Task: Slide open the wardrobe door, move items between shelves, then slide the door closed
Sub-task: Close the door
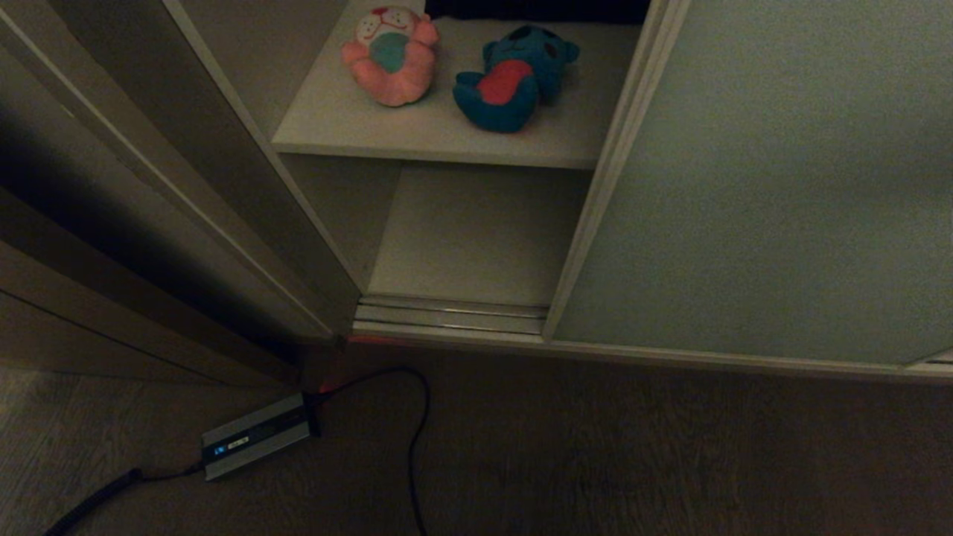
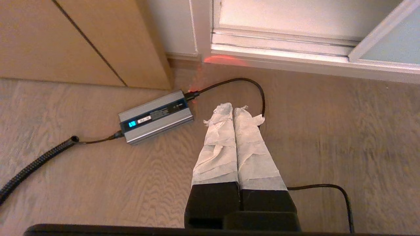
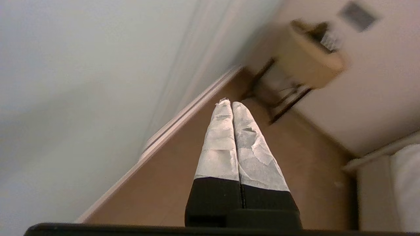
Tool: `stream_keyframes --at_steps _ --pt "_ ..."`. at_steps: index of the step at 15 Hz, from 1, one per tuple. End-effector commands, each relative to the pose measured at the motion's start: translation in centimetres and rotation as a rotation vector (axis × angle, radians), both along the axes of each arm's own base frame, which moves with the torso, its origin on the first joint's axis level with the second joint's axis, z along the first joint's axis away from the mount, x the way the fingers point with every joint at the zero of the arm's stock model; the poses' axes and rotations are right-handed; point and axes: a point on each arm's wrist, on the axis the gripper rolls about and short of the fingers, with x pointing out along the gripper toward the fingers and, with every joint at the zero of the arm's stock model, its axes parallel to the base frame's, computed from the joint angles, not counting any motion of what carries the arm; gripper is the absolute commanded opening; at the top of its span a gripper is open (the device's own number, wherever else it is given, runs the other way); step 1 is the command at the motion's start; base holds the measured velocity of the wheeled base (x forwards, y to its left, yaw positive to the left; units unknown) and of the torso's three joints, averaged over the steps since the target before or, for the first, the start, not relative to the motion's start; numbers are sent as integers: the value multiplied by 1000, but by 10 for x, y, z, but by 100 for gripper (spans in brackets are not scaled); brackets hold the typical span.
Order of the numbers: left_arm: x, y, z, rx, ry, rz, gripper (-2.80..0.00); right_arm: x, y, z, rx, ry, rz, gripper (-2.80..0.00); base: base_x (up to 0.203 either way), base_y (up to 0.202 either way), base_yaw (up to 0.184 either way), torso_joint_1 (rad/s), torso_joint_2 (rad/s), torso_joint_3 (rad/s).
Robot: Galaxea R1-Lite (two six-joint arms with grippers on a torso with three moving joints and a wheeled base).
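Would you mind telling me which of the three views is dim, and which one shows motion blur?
Head view: dim, with the pink plush and teal plush readable; left wrist view: bright and sharp; right wrist view: background smeared by motion blur.

Open gap left of sliding wardrobe door (image 1: pixel 759 186); lower shelf (image 1: pixel 476 238) bare.
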Motion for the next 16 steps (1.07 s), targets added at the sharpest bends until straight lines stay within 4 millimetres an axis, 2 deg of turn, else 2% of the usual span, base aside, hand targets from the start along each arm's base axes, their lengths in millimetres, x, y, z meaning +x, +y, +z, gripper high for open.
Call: stream_keyframes --at_steps 1,3,5,7,9,11,14,16 --pt "0 0 0 0 1 2 -280 10 -90 -11 93 27 -73 -280 0 0 0 0 0 0" --pt "0 0 0 0 1 0 -280 13 -140 -16 109 32 -61 -280 0 0 0 0 0 0" --pt "0 0 0 0 1 0 -280 6 -177 -13 96 33 -18 -280 0 0 0 0 0 0" --pt "0 0 0 0 1 0 -280 -1 -206 -18 101 31 -2 -280 0 0 0 0 0 0" --pt "0 0 0 0 1 0 -280 -1 -223 -28 110 29 22 -280 0 0 0 0 0 0" --pt "0 0 0 0 1 0 -280 2 -226 -37 154 29 115 -280 0 0 0 0 0 0" --pt "0 0 0 0 1 0 -280 3 -212 -35 204 -2 317 -280 0 0 0 0 0 0" --pt "0 0 0 0 1 0 -280 3 -203 -37 238 -11 349 -280 0 0 0 0 0 0"
